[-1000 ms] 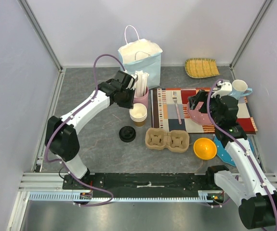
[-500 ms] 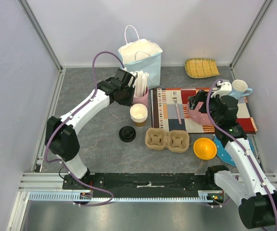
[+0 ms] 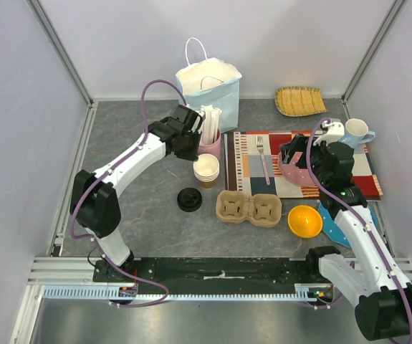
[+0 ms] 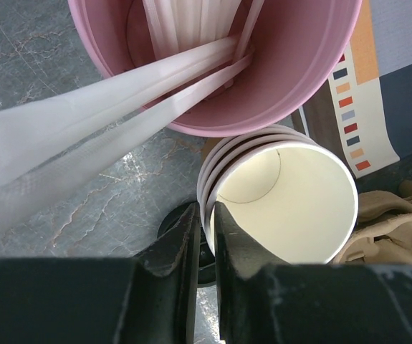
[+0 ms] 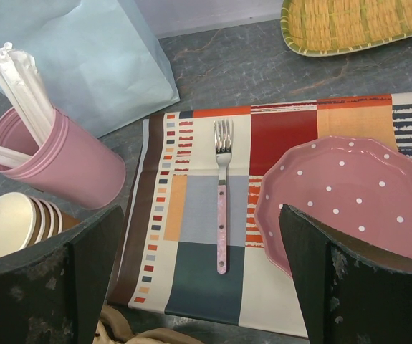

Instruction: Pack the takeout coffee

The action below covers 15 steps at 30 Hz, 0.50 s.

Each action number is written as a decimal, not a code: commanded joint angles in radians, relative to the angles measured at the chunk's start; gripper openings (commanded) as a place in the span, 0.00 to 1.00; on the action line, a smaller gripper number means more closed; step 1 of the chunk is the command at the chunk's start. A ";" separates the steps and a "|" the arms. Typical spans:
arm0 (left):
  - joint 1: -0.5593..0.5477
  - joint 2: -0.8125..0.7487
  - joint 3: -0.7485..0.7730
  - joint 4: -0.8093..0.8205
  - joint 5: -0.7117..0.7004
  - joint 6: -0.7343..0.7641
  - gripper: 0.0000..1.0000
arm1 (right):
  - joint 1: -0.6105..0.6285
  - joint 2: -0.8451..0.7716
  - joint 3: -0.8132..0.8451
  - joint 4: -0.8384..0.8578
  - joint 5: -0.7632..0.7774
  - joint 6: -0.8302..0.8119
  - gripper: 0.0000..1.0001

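No lidded coffee cup shows in any view. A stack of brown paper cups (image 3: 206, 170) without lids stands in front of the pink straw holder (image 3: 211, 140); their cream insides show in the left wrist view (image 4: 284, 197). A loose black lid (image 3: 189, 199) lies on the table to their left. My left gripper (image 3: 195, 152) is shut on the rim of the top cup, one finger inside and one outside (image 4: 206, 213). My right gripper (image 3: 300, 156) is open and empty above the placemat (image 5: 198, 215).
A cardboard two-cup carrier (image 3: 248, 208) lies in front of the cups. A light blue paper bag (image 3: 209, 86) stands at the back. A fork (image 5: 221, 208) and a pink dotted plate (image 5: 349, 204) lie on the placemat. An orange bowl (image 3: 305, 221), a wicker tray (image 3: 299, 100) and a mug (image 3: 356, 130) are at the right.
My left gripper has shifted slightly at the cup stack. The right arm has not moved.
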 commanded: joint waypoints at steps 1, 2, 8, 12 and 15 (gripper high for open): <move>-0.002 0.005 -0.006 0.019 -0.012 0.001 0.19 | 0.003 0.006 0.002 0.016 0.001 -0.011 0.98; -0.002 0.005 -0.009 0.018 -0.025 0.001 0.18 | 0.005 0.004 0.002 0.015 0.001 -0.011 0.98; -0.003 -0.004 -0.011 0.015 -0.022 -0.006 0.02 | 0.005 -0.002 0.000 0.016 0.001 -0.014 0.98; -0.003 -0.023 0.023 -0.007 -0.012 -0.016 0.02 | 0.005 -0.005 -0.001 0.015 -0.001 -0.010 0.98; -0.002 -0.040 0.046 -0.025 -0.003 -0.017 0.02 | 0.003 -0.004 0.000 0.013 -0.005 -0.005 0.98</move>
